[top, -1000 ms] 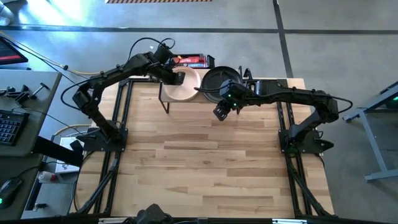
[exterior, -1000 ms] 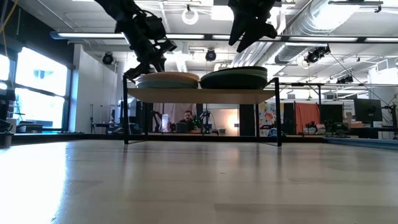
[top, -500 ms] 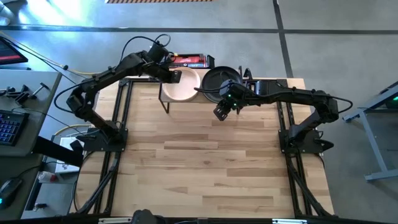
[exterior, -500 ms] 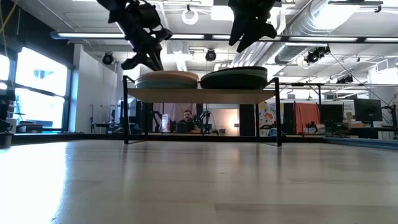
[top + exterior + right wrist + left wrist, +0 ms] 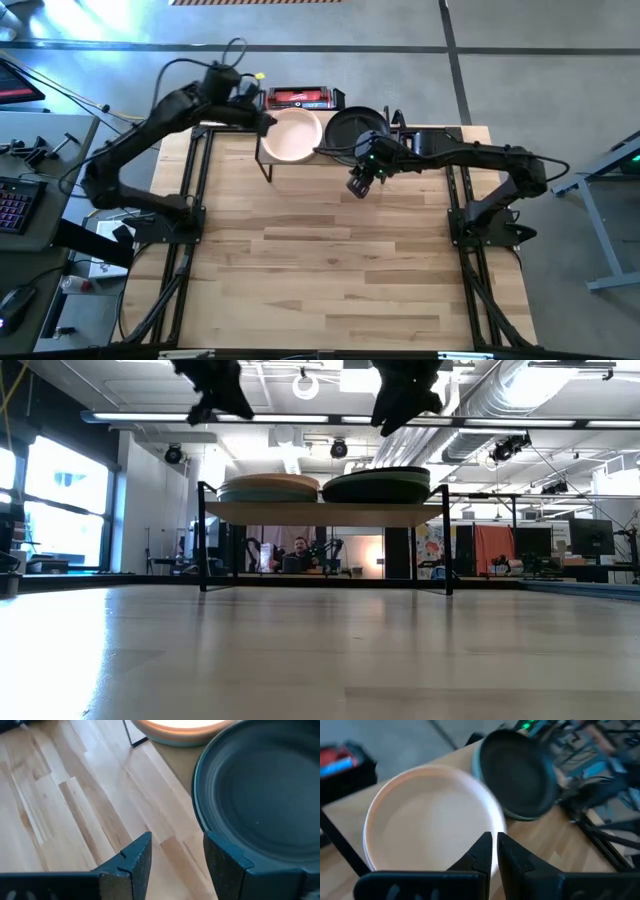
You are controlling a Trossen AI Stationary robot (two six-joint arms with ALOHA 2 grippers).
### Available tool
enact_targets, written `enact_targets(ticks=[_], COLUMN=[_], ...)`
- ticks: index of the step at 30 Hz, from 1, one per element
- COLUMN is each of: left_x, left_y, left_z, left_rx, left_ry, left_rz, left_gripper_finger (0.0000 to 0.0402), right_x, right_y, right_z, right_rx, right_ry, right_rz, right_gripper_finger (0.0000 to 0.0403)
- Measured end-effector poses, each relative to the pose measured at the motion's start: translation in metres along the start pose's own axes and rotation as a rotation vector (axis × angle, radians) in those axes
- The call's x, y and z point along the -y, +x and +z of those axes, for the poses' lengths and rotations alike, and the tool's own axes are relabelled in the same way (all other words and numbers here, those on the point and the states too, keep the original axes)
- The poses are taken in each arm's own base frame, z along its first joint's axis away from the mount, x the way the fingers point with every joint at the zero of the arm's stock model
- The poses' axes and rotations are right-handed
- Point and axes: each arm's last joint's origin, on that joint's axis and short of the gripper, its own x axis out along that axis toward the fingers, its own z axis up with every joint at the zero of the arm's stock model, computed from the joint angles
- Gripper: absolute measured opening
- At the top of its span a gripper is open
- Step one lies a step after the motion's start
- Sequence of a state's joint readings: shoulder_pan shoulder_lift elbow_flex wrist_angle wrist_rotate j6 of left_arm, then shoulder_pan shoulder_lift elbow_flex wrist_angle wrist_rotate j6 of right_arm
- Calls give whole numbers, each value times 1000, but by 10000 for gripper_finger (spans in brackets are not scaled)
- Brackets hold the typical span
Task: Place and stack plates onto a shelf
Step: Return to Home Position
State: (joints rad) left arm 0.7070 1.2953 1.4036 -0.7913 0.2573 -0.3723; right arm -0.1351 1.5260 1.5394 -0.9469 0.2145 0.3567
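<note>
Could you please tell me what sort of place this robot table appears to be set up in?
Probably a robotics lab in an open-plan workspace: exposed ceiling ducts overhead, monitors in the room behind the table, and a keyboard on the bench beside it.

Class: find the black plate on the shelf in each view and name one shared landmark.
High view: black plate top centre, right of the peach plate.
Low view: black plate edge-on, topmost on the shelf's right half.
Left wrist view: black plate upper right.
Right wrist view: black plate fills the right side.
Shared landmark: the peach plate beside it.
</note>
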Motion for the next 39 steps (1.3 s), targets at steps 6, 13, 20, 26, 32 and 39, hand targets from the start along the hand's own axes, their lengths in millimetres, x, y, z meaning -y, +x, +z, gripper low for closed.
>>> enact_targets(ticks=[6,13,20,26,32,39], left_x=[24,37,25,6,-18,-43], left_y=[-52,-98,-111,-106,-87,-60], left_z=[-16,-56,-104,-138,-174,-211], left_rx=[92,159,242,366,387,368], left_ry=[170,271,309,347,366,386], left_rz=[-82,-93,-221,-291,-275,-219], left_gripper_finger=[17,17,17,17,16,16], right_x=[-2,13,31,44,50,55], right_y=[-13,-4,-9,-8,2,17], right_z=[-6,-52,-101,-134,-162,-182], right_rx=[27,129,311,465,511,545], right_ry=[-79,-79,-56,-49,-59,-57], right_rz=[-73,20,155,208,297,306], right_gripper_finger=[158,158,158,158,158,158])
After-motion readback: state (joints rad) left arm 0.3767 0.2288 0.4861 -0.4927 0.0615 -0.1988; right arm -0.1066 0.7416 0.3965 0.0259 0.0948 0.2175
